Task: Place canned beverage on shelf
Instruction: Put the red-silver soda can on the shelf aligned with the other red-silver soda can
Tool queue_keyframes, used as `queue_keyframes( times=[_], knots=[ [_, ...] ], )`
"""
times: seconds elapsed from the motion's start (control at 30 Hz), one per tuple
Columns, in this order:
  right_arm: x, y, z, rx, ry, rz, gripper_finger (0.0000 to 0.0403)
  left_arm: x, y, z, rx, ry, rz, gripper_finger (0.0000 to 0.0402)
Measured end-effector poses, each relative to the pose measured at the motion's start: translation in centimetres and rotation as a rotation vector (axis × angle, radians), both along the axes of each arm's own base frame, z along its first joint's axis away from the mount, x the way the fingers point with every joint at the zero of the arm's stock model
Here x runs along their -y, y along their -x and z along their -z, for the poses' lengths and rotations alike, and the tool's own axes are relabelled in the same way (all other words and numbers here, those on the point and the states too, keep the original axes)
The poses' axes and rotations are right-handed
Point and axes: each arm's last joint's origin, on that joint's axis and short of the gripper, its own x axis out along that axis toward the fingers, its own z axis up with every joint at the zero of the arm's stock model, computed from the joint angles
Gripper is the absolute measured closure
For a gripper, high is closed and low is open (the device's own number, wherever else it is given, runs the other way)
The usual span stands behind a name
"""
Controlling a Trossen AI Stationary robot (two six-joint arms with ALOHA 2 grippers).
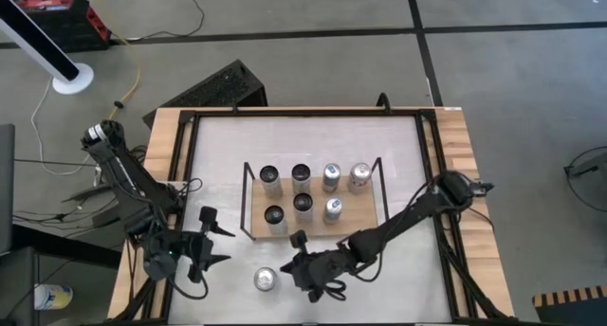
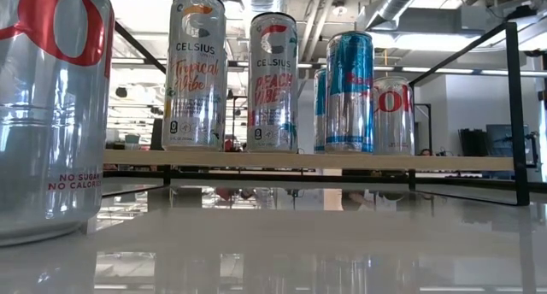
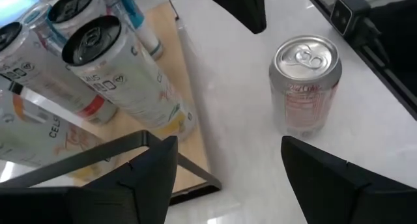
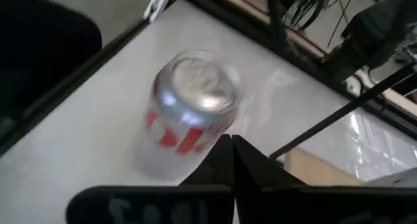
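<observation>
Spread jaws of the left gripper (image 1: 214, 245) are above and to one side of the upright can (image 1: 265, 280) on the tabletop (image 1: 398, 269); right gripper (image 1: 297, 249) jaws are pressed together beside the shelf (image 1: 248, 233).

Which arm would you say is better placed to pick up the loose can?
Probably the left: the left gripper is open facing the can. The right gripper is also beside it, but shut.

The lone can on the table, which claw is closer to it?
The right claw, shut, just beside the lone can. The left claw, open, sits farther off on its other side.
</observation>
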Motion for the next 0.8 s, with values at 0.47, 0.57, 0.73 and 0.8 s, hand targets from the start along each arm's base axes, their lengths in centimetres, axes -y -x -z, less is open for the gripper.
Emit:
queue_keyframes(
  times=[0.47,0.57,0.73,0.8],
  knots=[
    [3.3,-1.4,-0.3,0.031,0.055,0.164,0.0387,0.0,0.0,0.0,0.002,-0.016,0.009,0.0145],
    [3.3,-1.2,-0.2,0.025,0.111,0.214,0.0382,0.0,0.0,0.0,0.001,-0.016,0.01,0.0145],
    [2.7,-0.9,-0.7,0.014,0.175,0.264,0.0385,0.0,0.0,0.0,0.002,-0.017,0.009,0.0145],
    [2.4,-0.8,-1.2,0.013,0.201,0.289,0.0386,0.0,0.0,0.0,0.002,-0.017,0.009,0.0145]
  ],
)
